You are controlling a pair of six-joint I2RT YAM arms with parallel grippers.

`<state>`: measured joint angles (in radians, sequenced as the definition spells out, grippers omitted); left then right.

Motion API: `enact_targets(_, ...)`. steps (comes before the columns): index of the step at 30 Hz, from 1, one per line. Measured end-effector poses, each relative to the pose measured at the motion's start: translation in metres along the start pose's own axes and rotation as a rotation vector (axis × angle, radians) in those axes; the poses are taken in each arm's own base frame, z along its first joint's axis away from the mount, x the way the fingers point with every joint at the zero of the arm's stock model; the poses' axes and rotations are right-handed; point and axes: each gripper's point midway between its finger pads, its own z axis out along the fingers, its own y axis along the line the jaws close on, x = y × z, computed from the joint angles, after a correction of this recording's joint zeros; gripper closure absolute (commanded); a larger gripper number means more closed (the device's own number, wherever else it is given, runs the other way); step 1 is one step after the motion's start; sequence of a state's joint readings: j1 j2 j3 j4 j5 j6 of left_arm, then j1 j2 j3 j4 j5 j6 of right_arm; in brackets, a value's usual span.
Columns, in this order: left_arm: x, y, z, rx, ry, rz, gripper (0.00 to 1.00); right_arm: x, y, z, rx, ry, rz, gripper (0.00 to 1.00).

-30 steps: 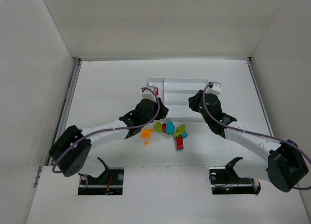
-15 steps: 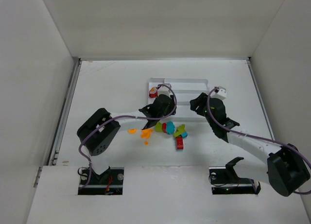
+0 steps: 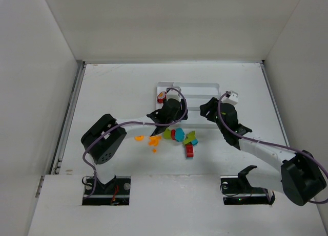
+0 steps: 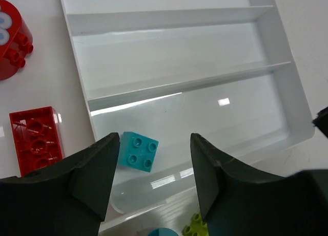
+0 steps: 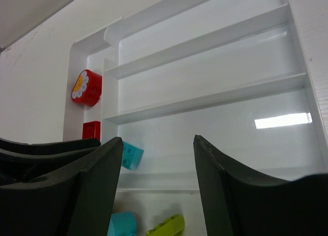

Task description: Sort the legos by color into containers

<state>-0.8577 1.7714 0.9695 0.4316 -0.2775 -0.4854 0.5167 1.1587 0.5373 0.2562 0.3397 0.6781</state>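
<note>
The white tray [image 3: 190,85] lies at mid-table. My left gripper [image 3: 171,107] hangs open over its near left corner. In the left wrist view the fingers [image 4: 97,164] stand apart above a teal lego [image 4: 138,151] that lies loose in the nearest long section. Two red legos [image 4: 35,140] lie in the narrow section. My right gripper [image 3: 207,108] is open and empty over the tray's near right; between its fingers [image 5: 102,164] the same teal lego [image 5: 130,155] shows. Loose legos sit in front of the tray: orange [image 3: 154,140], teal [image 3: 179,134], lime [image 3: 190,138], red [image 3: 189,150].
White walls close in the table on three sides. A small orange piece [image 3: 139,138] lies left of the pile. The left arm's elbow [image 3: 104,138] stands near the front left. The two far long sections [image 4: 169,51] hold nothing.
The left arm moved slightly right over the tray and its jaws opened, with a teal lego now lying below them. The right gripper opened and drew slightly right.
</note>
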Motion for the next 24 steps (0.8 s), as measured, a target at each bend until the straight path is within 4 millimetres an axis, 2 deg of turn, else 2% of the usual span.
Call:
enact_targets(4, -0.019, -0.008, -0.012, 0.028, -0.041, -0.016, 0.43, 0.001, 0.0, 0.0, 0.0, 0.001, -0.001, 0.39)
enact_targets(6, -0.031, -0.014, -0.02, 0.048, -0.065, -0.025, 0.5, 0.001, 0.0, 0.001, 0.001, 0.004, -0.003, 0.48)
enact_targets(8, -0.04, -0.02, -0.027, 0.072, -0.087, -0.034, 0.59, 0.002, -0.001, 0.001, 0.002, 0.006, -0.008, 0.61)
enact_targets(10, -0.044, -0.024, -0.035, 0.091, -0.1, -0.038, 0.68, 0.003, 0.0, 0.001, -0.001, 0.007, -0.009, 0.69)
enact_targets(14, -0.038, -0.022, -0.056, 0.115, -0.095, -0.039, 0.78, 0.007, 0.004, -0.001, -0.013, 0.018, -0.026, 0.74)
enact_targets(16, -0.032, -0.017, -0.069, 0.125, -0.088, -0.04, 0.78, 0.015, 0.01, -0.005, -0.027, 0.038, -0.043, 0.72)
enact_targets(18, -0.026, -0.01, -0.086, 0.131, -0.084, -0.042, 0.78, 0.027, 0.02, -0.015, -0.054, 0.07, -0.063, 0.61)
enact_targets(21, -0.023, 0.001, -0.108, 0.141, -0.094, -0.055, 0.77, 0.049, 0.039, -0.045, -0.12, 0.127, -0.102, 0.44)
enact_targets(24, -0.022, 0.012, -0.124, 0.139, -0.108, -0.075, 0.76, 0.07, 0.055, -0.079, -0.184, 0.191, -0.147, 0.35)
